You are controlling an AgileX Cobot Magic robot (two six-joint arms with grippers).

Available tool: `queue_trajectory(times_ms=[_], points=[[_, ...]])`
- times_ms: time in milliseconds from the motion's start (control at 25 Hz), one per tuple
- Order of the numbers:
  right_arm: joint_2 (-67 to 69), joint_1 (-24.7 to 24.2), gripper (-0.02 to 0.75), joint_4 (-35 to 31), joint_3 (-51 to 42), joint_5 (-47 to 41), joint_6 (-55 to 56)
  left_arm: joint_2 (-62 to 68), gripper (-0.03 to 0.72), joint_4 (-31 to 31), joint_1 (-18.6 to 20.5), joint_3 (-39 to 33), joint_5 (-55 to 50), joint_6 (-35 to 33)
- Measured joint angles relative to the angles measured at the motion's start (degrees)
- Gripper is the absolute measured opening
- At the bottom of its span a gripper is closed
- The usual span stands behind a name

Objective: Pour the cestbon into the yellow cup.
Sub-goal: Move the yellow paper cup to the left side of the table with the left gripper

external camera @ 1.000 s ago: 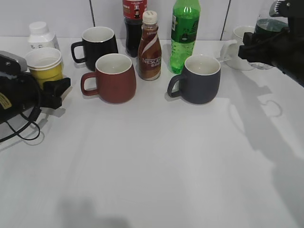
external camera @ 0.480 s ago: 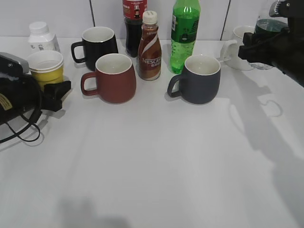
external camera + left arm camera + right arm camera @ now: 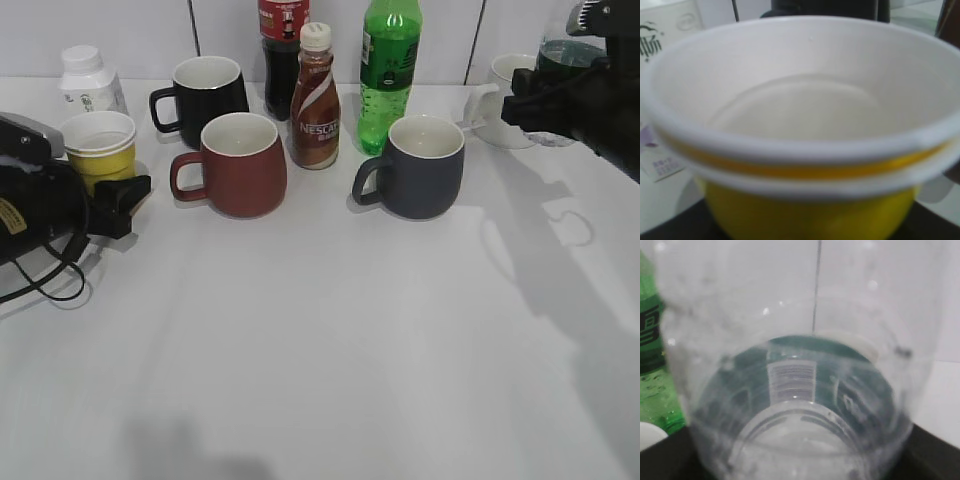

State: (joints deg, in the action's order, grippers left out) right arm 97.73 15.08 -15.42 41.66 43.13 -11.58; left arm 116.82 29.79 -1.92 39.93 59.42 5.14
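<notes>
Your left end effector [image 3: 118, 192] is clamped on the yellow cup [image 3: 97, 148] at nine o'clock; your right end effector [image 3: 522, 100] grips the water bottle [image 3: 563, 50] at two o'clock, both upright, done with pouring.

We see the black right gripper [image 3: 548, 100] covering most of the clear ribbed water bottle [image 3: 566, 55], whose top the frame cuts off, and the yellow paper cup's [image 3: 805, 150] base lost below the blurred left wrist view.

L arm low at left edge, tool [image 3: 125, 195] clamped | R arm raised far right, tool [image 3: 530, 95] clamped
</notes>
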Motion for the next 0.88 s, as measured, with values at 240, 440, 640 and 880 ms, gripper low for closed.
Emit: queue_trajectory(times_ms=[240,440,640,880], points=[[0.00,0.00,0.479,0.39,0.00,0.00,-0.12,0.00,0.441,0.06,0.00,0.00,-0.89,0.00],[0.00,0.00,0.479,0.81,0.00,0.00,-0.17,0.00,0.441,0.06,0.00,0.00,-1.28,0.00],[0.00,0.00,0.479,0.86,0.00,0.00,-0.18,0.00,0.461,0.11,0.00,0.00,-1.33,0.00],[0.00,0.00,0.479,0.86,0.00,0.00,-0.73,0.00,0.480,0.11,0.00,0.00,-1.33,0.00]])
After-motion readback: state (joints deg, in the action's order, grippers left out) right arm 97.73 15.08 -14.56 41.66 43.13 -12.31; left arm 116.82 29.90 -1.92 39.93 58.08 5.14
